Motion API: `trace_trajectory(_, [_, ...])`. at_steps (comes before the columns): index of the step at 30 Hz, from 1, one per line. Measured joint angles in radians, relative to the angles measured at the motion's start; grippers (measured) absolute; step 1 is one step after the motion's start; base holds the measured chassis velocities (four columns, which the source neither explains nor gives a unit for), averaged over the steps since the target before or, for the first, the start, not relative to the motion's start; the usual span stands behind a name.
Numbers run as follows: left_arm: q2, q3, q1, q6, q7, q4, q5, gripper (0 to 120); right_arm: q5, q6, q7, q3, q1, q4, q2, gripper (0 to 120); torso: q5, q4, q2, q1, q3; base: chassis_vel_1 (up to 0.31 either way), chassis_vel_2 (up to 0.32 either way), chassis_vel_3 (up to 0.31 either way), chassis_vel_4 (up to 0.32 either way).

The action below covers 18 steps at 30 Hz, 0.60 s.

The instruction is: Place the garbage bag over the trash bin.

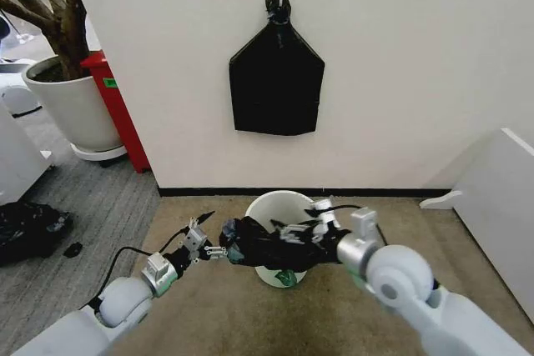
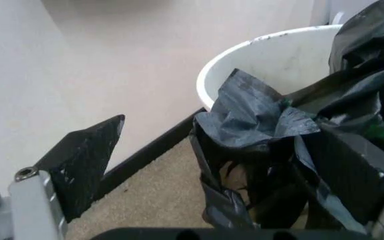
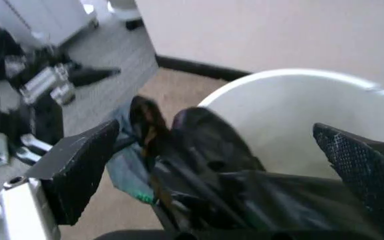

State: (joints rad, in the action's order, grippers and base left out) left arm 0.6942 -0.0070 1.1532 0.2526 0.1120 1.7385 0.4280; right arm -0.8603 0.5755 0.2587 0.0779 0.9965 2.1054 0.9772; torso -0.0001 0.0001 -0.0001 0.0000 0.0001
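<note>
The cream-white trash bin [image 1: 275,199] stands on the carpet against the wall. The black garbage bag [image 1: 263,248] is bunched over the bin's near rim, hanging down the front. My left gripper [image 1: 209,238] is at the bag's left end and stands open; in the left wrist view, the bag [image 2: 259,120] wraps one of its fingers [image 2: 352,170] beside the bin [image 2: 279,55]. My right gripper [image 1: 304,229] is over the bag's right part, open. In the right wrist view, the bag [image 3: 205,145] lies between the spread fingers [image 3: 78,170] above the bin [image 3: 299,110].
A flat black bundle [image 1: 276,81] hangs on the wall above the bin. A large white plant pot [image 1: 75,106] and a red cabinet [image 1: 121,110] stand at the left. A lumpy dark bag [image 1: 29,231] lies on the grey floor. White furniture [image 1: 501,198] stands at the right.
</note>
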Motion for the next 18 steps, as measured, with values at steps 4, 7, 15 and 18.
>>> trace_trajectory(4, [0.001, -0.013, 0.004, 0.002, -0.005, -0.004, -0.002, 100, 0.051, 0.006, 0.034, 0.090, -0.060, -0.069, 0.057, 100, -0.0001, 0.0001, 0.000, 0.000, 0.000, 0.000, 0.000, 0.000, 0.000])
trace_trajectory(7, [0.004, -0.021, 0.005, 0.003, -0.011, -0.003, -0.001, 100, 0.090, 0.004, 0.034, 0.110, -0.074, -0.100, 0.073, 100, -0.0001, 0.0000, 0.000, 0.000, 0.000, 0.000, 0.000, 0.000, 0.000])
trace_trajectory(15, [0.010, -0.028, 0.006, 0.003, -0.016, 0.008, 0.002, 100, 0.178, -0.014, 0.026, 0.151, -0.100, -0.185, 0.108, 100, 0.0001, -0.0001, 0.000, 0.000, 0.000, 0.000, 0.000, 0.000, 0.000])
trace_trajectory(18, [0.008, -0.033, 0.011, 0.003, -0.014, 0.011, 0.000, 100, 0.168, -0.016, 0.045, 0.156, -0.116, -0.209, 0.119, 100, 0.0001, -0.0002, 0.000, 0.000, 0.000, 0.000, 0.000, 0.000, 0.000])
